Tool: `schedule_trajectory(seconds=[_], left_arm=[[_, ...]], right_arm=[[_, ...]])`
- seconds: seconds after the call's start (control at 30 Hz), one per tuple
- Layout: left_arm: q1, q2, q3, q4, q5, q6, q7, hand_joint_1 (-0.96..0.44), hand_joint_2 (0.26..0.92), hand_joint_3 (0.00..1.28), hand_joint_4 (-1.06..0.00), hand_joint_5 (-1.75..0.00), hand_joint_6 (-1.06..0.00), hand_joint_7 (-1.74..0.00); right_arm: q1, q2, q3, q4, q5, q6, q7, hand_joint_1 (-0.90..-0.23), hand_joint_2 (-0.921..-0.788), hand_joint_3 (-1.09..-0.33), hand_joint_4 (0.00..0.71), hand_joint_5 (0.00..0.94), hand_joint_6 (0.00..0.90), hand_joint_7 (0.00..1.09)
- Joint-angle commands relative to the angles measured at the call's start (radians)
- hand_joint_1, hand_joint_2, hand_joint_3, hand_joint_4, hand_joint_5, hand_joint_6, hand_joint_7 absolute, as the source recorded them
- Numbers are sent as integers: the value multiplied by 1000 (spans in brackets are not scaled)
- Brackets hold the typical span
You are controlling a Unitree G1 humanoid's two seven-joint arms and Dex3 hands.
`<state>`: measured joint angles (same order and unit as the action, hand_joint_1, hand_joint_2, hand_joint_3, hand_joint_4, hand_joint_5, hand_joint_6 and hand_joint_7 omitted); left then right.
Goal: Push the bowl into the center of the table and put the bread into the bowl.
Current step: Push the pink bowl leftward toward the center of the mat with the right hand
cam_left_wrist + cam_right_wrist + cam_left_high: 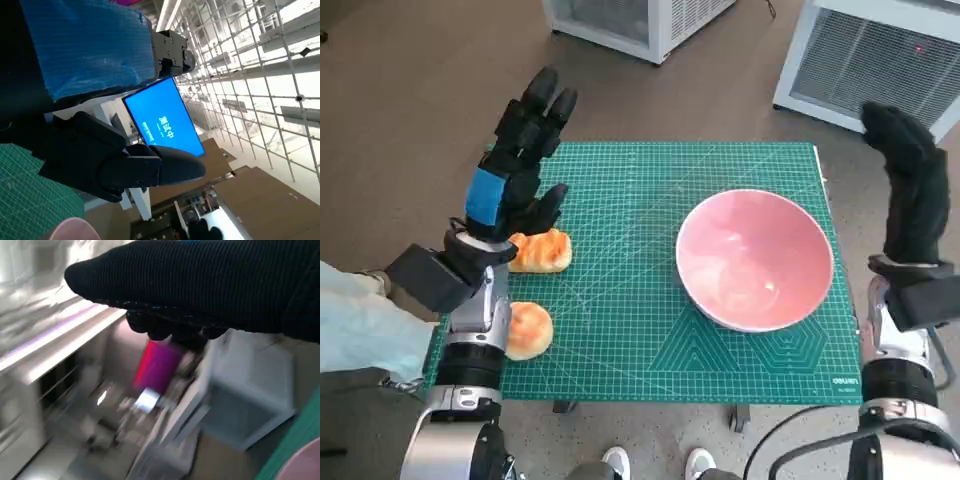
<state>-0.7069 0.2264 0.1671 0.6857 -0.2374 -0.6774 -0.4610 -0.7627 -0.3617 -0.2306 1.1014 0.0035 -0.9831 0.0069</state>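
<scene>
A pink bowl stands upright and empty on the right half of the green cutting mat. Two pieces of bread lie at the mat's left edge: one partly under my left hand, the other nearer the front beside my left forearm. My left hand is raised above the mat's left side with fingers stretched out and holding nothing. My right hand hangs off the table's right edge, to the right of the bowl, fingers extended and empty. A sliver of the bowl's rim shows in the left wrist view.
White appliances with grilles stand on the floor beyond the table's far right and far middle. A person's shoes show at the front edge. Pale fabric shows at the left. The right wrist view is blurred.
</scene>
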Motion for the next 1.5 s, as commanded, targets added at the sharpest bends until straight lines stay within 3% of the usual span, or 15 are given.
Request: schedule_trajectory(seconds=[0.03, 0.23, 0.5, 1.03, 1.5], left_arm=[[-3, 0, 9, 14, -17, -4, -18, -699, 921, 559, -223, -26, -133, -234], [-4, 2, 13, 17, -25, -7, -37, -695, 921, 564, -218, -20, -130, -241], [0, 7, 18, 17, -32, -6, -57, -710, 921, 563, -217, -15, -124, -251], [20, 28, 30, 1, -27, -3, -64, -718, 921, 558, -203, -4, -111, -266], [47, 47, 51, -6, -31, -17, -68, -720, 921, 552, -195, 0, -110, -270]], right_arm=[[33, 5, -17, 76, 14, 41, -16, -715, -921, -855, 171, 2, 237, 86], [39, 13, -45, 130, 56, 81, 36, -706, -921, -864, 177, 4, 228, 82], [54, 28, -67, 177, 75, 150, 54, -698, -921, -856, 180, 4, 233, 84], [70, 78, -69, 221, 63, 302, 15, -665, -921, -831, 206, 11, 278, 97], [41, 145, -63, 228, 62, 384, 27, -630, -921, -852, 200, 2, 263, 78]])
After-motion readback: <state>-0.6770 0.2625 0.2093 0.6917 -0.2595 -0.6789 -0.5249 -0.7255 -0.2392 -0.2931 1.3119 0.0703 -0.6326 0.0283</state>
